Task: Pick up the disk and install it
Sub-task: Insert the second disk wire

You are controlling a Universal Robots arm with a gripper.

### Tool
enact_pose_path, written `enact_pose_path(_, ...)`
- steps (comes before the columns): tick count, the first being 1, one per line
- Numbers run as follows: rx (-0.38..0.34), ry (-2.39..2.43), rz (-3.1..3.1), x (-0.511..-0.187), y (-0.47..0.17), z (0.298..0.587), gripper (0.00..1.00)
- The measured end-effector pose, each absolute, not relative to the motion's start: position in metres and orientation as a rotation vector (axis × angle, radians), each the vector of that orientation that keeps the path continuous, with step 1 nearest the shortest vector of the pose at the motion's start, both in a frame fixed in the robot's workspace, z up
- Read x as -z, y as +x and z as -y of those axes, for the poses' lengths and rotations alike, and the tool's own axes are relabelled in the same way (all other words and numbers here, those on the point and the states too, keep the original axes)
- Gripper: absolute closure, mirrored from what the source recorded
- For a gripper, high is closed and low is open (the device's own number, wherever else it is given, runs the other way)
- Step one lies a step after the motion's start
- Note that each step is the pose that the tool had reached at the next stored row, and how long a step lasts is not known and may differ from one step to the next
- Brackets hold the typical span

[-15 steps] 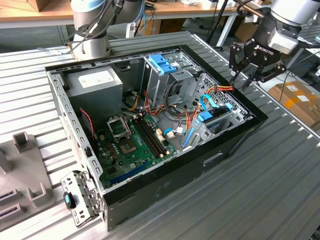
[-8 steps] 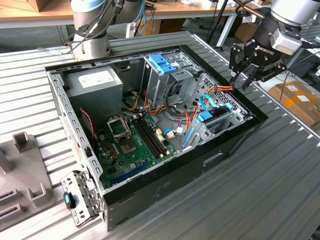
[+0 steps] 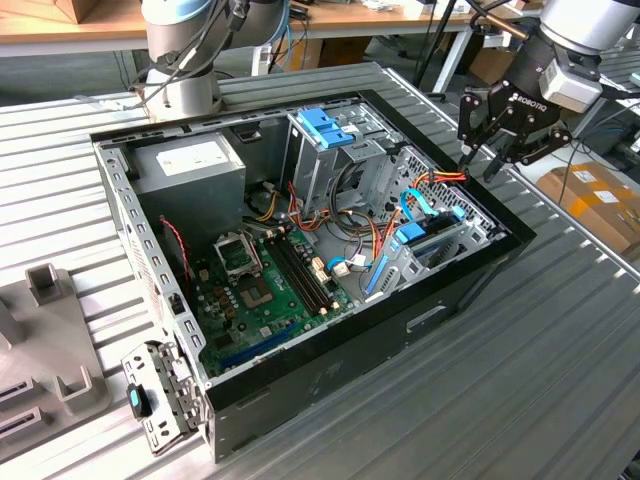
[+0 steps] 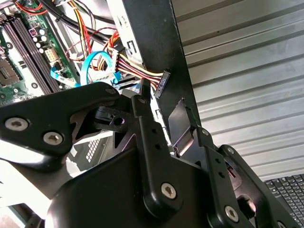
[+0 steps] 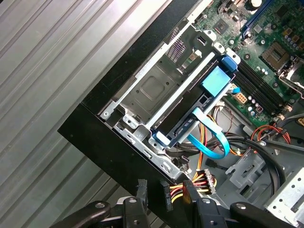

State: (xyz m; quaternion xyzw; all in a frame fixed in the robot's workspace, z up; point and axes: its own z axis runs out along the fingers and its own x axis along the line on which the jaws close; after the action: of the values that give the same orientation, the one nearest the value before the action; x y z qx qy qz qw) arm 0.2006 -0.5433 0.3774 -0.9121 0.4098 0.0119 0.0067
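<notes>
The disk (image 5: 214, 81), grey metal in a light-blue carrier rail with a blue end tab, lies in the drive bay at the front corner of the open computer case (image 3: 470, 275). In the exterior view the disk (image 3: 425, 238) sits toward that view's right. My gripper (image 3: 482, 158) hovers above and beyond the case's right wall, apart from the disk. Its black fingers stand open with nothing between them. In both wrist views the gripper (image 4: 162, 97) (image 5: 165, 187) hangs over the black case edge near a red-and-yellow cable bundle (image 5: 202, 180).
A tall metal cage with a blue plastic top (image 3: 325, 130) stands mid-case, with the power supply (image 3: 190, 165) and motherboard (image 3: 270, 285) beside it. A thin blue cable (image 5: 213, 142) loops by the bay. A grey fixture (image 3: 45, 290) and loose bracket (image 3: 160, 395) lie at the exterior view's left.
</notes>
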Motion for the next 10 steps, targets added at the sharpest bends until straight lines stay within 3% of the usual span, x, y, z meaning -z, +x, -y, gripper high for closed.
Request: enact_pose_path(10, -0.037, -2.853, -1.282, -0.3772, 0.2006, 0.5433, 0.57)
